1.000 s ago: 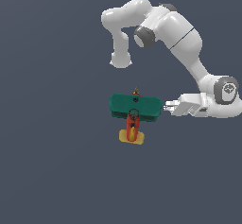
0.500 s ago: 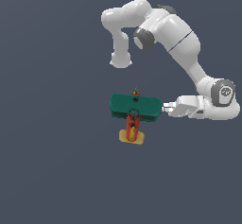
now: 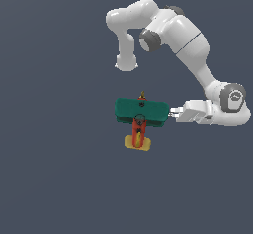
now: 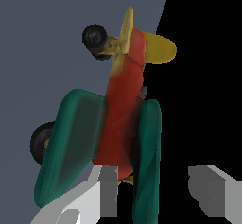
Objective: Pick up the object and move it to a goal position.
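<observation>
The toy biplane (image 3: 141, 113) lies on the flat grey floor, with teal-green wings, a red-orange body and a yellow tail (image 3: 137, 142). My gripper (image 3: 171, 112) is level with it, at the wing end on the exterior view's right. In the wrist view the plane (image 4: 124, 109) fills the frame, with its dark wheels and yellow tail showing. The gripper (image 4: 158, 186) is open. One teal wing end (image 4: 147, 171) lies between the two grey fingers (image 4: 209, 190), with a gap to the finger on one side.
The white arm (image 3: 188, 45) arches over from its base (image 3: 126, 62) behind the plane. Plain grey floor (image 3: 59, 154) lies all around. No other objects show.
The gripper has slid slightly toward the plane from the exterior view's right, bringing its fingertips to the wing end. The plane has not moved.
</observation>
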Controlling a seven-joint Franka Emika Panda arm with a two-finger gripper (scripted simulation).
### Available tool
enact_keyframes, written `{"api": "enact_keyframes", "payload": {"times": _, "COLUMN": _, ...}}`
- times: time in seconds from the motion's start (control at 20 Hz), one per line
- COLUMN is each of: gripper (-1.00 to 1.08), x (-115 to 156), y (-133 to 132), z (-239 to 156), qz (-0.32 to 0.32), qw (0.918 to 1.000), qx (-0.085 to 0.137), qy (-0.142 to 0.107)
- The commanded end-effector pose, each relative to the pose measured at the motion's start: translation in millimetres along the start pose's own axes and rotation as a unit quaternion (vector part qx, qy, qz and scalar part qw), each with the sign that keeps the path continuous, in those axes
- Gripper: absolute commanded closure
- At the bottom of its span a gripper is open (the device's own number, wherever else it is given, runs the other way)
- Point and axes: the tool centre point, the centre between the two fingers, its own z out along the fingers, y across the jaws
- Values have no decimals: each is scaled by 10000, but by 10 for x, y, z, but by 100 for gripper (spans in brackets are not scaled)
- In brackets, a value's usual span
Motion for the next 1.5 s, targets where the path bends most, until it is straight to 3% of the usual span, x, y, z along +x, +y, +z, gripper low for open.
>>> {"api": "enact_keyframes", "payload": {"times": 0.0, "gripper": -20, "x": -1, "y": 0, "z": 12, "qz": 0, "qw": 10000, "qx": 0, "qy": 0}}
{"api": "enact_keyframes", "payload": {"times": 1.05, "gripper": -20, "x": 4, "y": 5, "z": 350, "qz": 10, "qw": 10000, "qx": -3, "qy": -2}}
{"api": "enact_keyframes", "payload": {"times": 1.1, "gripper": 108, "x": 4, "y": 5, "z": 350, "qz": 10, "qw": 10000, "qx": -3, "qy": -2}}
{"api": "enact_keyframes", "payload": {"times": 1.45, "gripper": 108, "x": 4, "y": 5, "z": 350, "qz": 10, "qw": 10000, "qx": -3, "qy": -2}}
